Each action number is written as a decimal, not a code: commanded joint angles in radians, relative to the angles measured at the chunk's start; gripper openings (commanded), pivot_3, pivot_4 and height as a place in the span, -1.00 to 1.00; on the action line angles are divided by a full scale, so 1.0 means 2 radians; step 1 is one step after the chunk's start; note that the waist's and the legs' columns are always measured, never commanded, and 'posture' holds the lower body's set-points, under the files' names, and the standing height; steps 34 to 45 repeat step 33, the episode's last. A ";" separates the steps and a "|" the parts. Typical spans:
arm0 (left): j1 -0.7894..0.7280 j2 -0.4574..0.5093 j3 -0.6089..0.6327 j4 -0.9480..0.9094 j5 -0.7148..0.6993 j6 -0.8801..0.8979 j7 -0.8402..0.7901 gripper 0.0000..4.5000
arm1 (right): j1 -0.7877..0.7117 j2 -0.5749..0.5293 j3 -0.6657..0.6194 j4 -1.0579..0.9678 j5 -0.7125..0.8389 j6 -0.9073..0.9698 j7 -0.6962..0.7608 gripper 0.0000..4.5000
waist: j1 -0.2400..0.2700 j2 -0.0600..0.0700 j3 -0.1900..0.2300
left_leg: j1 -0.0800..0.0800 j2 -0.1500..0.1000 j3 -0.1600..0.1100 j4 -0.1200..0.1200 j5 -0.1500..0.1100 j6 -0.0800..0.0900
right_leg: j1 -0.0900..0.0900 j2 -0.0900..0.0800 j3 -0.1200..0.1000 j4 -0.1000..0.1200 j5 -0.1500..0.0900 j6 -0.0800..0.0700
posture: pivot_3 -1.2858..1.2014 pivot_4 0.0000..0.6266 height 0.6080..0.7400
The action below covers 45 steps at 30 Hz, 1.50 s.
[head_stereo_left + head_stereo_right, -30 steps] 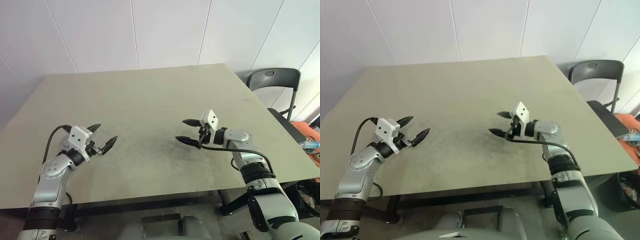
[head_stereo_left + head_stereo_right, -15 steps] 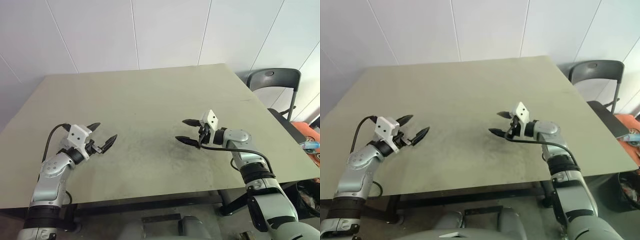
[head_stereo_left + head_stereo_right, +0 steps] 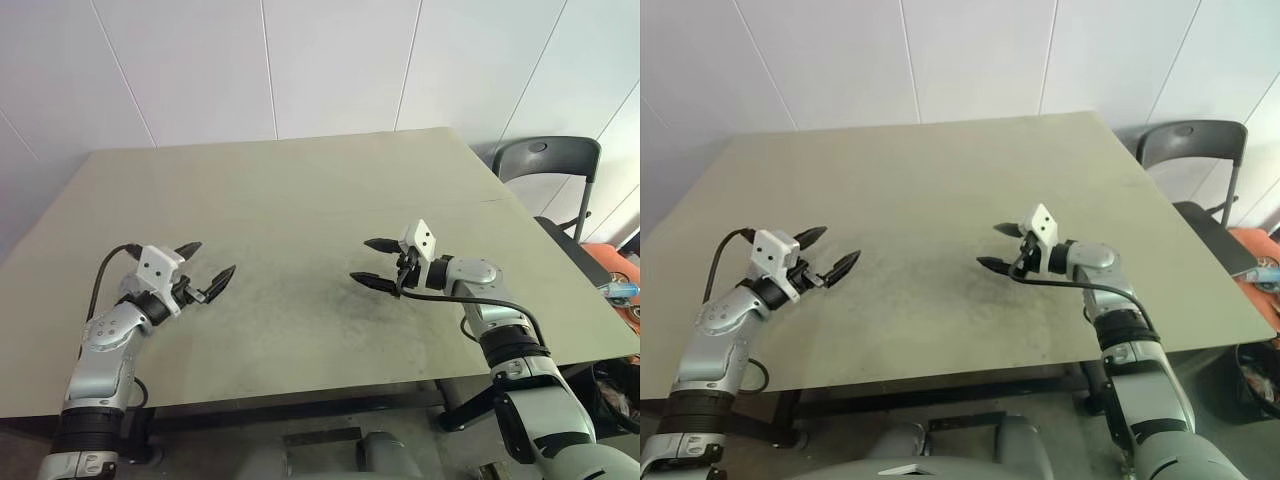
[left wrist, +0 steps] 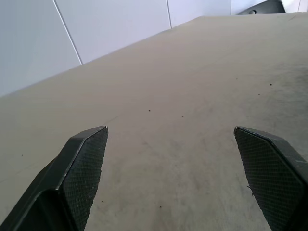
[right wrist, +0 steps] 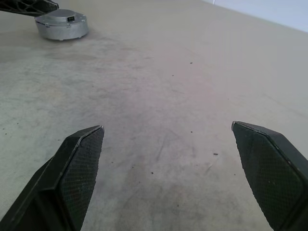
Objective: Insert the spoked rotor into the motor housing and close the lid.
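Tan table (image 3: 300,180), top bare between two grippers: left gripper (image 3: 216,257) at 9 o'clock from table centre, fingers spread wide, holding nothing; right gripper (image 3: 359,260) at 3 o'clock, likewise wide and empty-handed, facing it.

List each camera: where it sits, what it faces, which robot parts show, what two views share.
Left eye view: on the head, facing forward and down at the table; shows both arms, left gripper and right gripper open.
Right eye view: beside it, same scene.
Left wrist view: on the left wrist, looking along its fingers across the table.
Right wrist view: on the right wrist, likewise.
All share the table.
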State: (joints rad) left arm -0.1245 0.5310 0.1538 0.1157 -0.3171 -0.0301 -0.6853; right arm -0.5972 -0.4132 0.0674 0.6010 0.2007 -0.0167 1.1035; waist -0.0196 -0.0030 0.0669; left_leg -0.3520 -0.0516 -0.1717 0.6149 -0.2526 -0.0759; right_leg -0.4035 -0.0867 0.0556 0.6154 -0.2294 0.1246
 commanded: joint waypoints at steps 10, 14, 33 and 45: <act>-0.020 0.005 0.011 0.005 -0.001 -0.001 -0.007 0.98 | 0.000 -0.002 -0.014 -0.024 0.010 -0.003 -0.005 1.00 | 0.000 0.000 0.000 | 0.000 0.000 0.000 0.000 0.000 0.000 | 0.000 0.000 0.000 0.000 0.000 0.000 | 0.03 -1.00 1.00; -0.021 0.006 0.011 0.006 -0.001 -0.001 -0.009 0.98 | 0.003 -0.002 -0.015 -0.027 0.011 -0.001 -0.005 1.00 | 0.000 0.000 0.000 | 0.000 0.000 0.000 0.000 0.000 0.000 | 0.000 0.000 0.000 0.000 0.000 0.000 | 0.03 -1.00 1.00; -0.020 0.009 0.016 0.007 -0.001 0.000 -0.007 0.98 | -0.003 0.002 -0.014 -0.021 0.010 -0.004 -0.008 1.00 | 0.000 0.000 0.000 | 0.000 0.000 0.000 0.000 0.000 0.000 | 0.000 0.000 0.000 0.001 0.000 0.000 | 0.03 -1.00 1.00; -0.020 0.009 0.016 0.007 -0.001 0.000 -0.007 0.98 | -0.003 0.002 -0.014 -0.021 0.010 -0.004 -0.008 1.00 | 0.000 0.000 0.000 | 0.000 0.000 0.000 0.000 0.000 0.000 | 0.000 0.000 0.000 0.001 0.000 0.000 | 0.03 -1.00 1.00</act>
